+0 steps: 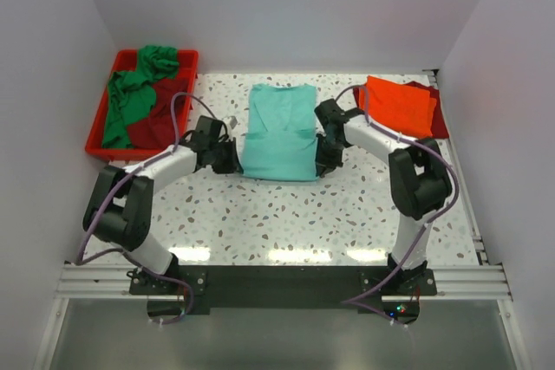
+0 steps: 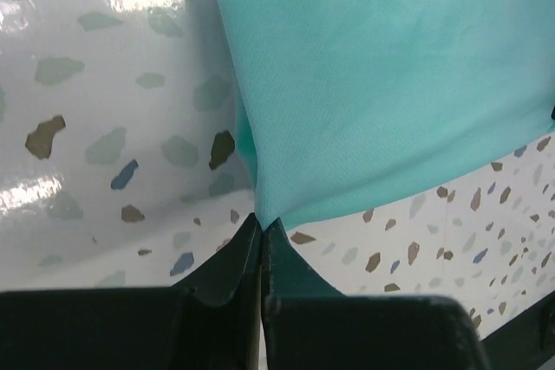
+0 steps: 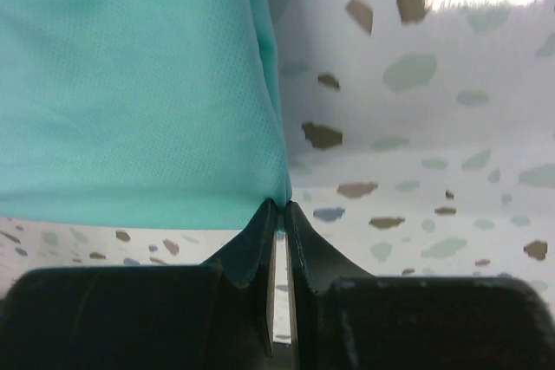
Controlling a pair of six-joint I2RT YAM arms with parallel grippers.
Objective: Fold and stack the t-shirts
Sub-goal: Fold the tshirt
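Left claw (image 2: 261, 230) and right claw (image 3: 279, 210) each clamp tight on a near corner of the light teal t-shirt (image 1: 279, 132), lying toward the far edge of the bench (image 1: 347, 214). Uneven lifting could tug a corner free.
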